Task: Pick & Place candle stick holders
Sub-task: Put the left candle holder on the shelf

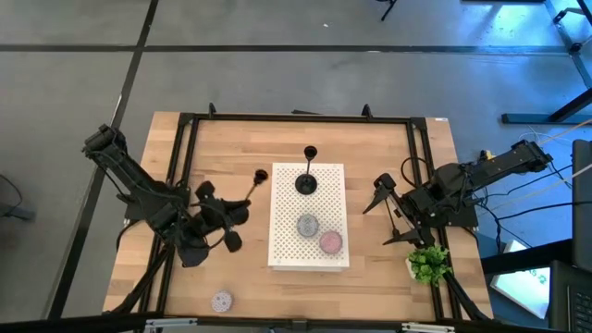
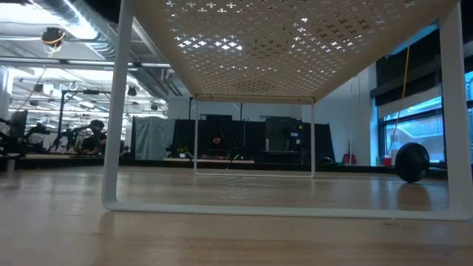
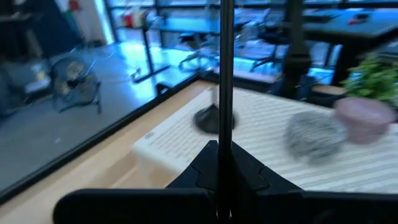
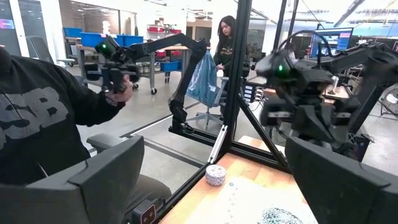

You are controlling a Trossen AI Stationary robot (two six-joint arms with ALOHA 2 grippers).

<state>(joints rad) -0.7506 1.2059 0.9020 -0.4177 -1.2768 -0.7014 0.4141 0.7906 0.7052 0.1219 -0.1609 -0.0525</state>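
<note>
One black candle stick holder (image 1: pixel 306 180) stands upright by its round base on the white perforated stand (image 1: pixel 282 240). It also shows in the left wrist view (image 3: pixel 214 118). My left gripper (image 1: pixel 236 211) (image 3: pixel 225 155), just left of the stand, is shut on a second holder (image 1: pixel 253 188). That holder's thin stem (image 3: pixel 226 62) runs out of the top of the left wrist picture. My right gripper (image 1: pixel 388 213) (image 4: pixel 217 180) waits open to the right of the stand with nothing between its fingers. My left gripper pinches the holder's thin stem (image 3: pixel 226 127) between its two fingers, which lie across the stem. The fingers come about level from the table's left, pointing at the stand. The holder is lifted clear of the table, and its rounded end (image 1: pixel 260 175) slants toward the far right.
A grey candle (image 1: pixel 307 225) and a pink candle (image 1: pixel 330 242) sit on the stand's near half. Another small candle (image 1: pixel 220 302) lies near the table's front left. A green plant (image 1: pixel 427 264) stands at the front right. People stand in the room beyond the table (image 4: pixel 227 46).
</note>
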